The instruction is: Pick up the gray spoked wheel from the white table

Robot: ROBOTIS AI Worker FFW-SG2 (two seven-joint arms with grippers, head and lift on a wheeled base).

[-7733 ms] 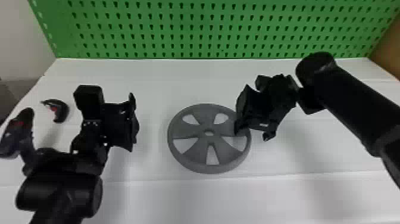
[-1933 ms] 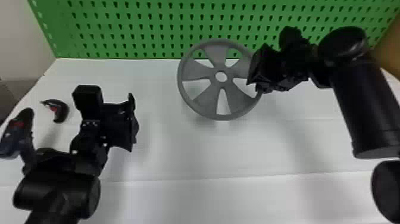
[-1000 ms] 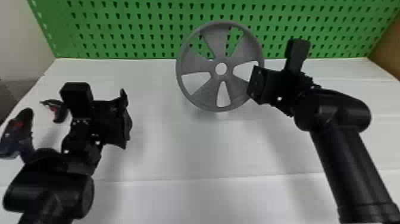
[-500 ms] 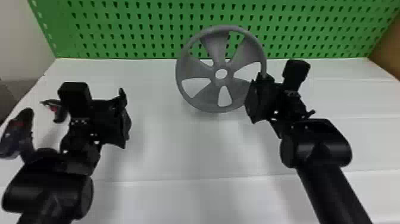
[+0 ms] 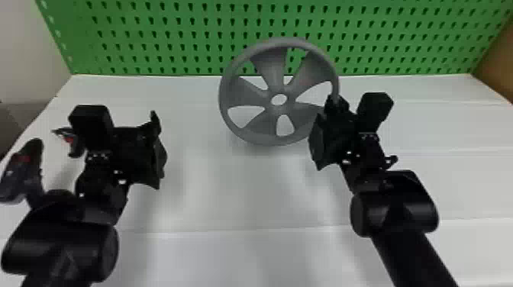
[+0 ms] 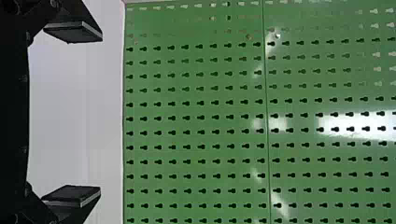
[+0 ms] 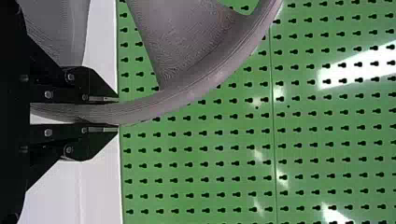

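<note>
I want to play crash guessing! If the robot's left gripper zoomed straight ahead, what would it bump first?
Probably the green board with holes, since the left gripper seems to face the green board. Depth is unclear, but it should pass above the white table.

Workshop-like spot: green pegboard (image 5: pixel 191 23) behind white table (image 5: pixel 229 198).

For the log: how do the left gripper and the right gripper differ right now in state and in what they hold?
The left gripper has its fingers spread wide, while the right gripper is closed on a rim.
The left gripper is empty; the right gripper holds the gray spoked wheel.
Both are black, with two flat fingers, and both show over the white table in the head view.
</note>
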